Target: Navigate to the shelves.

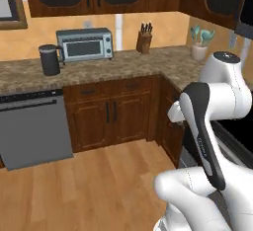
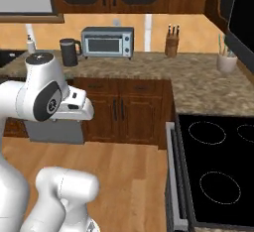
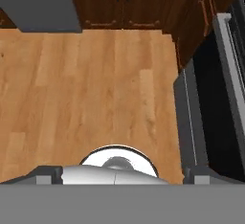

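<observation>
One toaster oven (image 1: 85,44) stands at the back edge of the desk (image 1: 123,64), with one dark kettle (image 1: 50,59) beside it. One knife block (image 1: 144,40) sits further along the back edge. One white holder of utensils (image 1: 199,45) occupies the corner. Below the desk front there is one grey dishwasher (image 1: 33,131). The black cooktop (image 2: 218,169) shows three ring burners. Two handles meet at the centre of the lower cabinet doors (image 1: 110,111).
</observation>
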